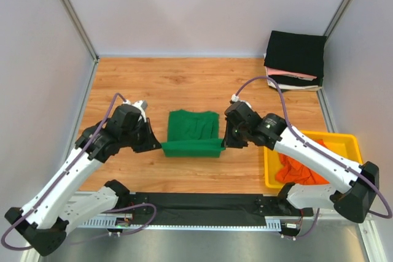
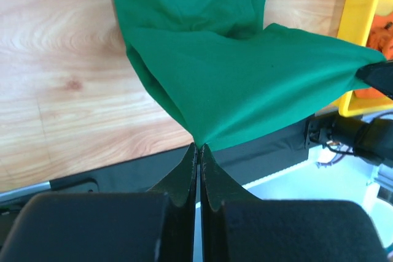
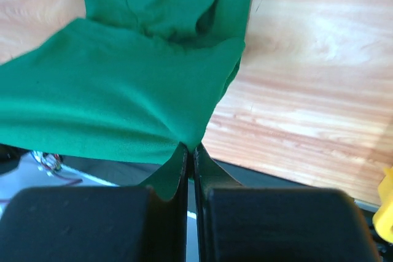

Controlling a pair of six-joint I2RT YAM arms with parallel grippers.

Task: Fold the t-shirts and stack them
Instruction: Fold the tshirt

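Observation:
A green t-shirt (image 1: 193,132) lies on the wooden table, its near edge lifted and stretched between both grippers. My left gripper (image 1: 161,146) is shut on the shirt's near left corner; in the left wrist view (image 2: 199,145) the cloth (image 2: 233,78) fans out from the closed fingertips. My right gripper (image 1: 223,144) is shut on the near right corner; in the right wrist view (image 3: 191,146) the green cloth (image 3: 110,102) spreads from its tips. A stack of folded shirts (image 1: 295,59), black on top, sits at the back right.
A yellow bin (image 1: 307,161) holding orange cloth (image 1: 295,170) stands at the right, close to the right arm. A black mat strip (image 1: 196,204) runs along the near table edge. White walls enclose the table on three sides.

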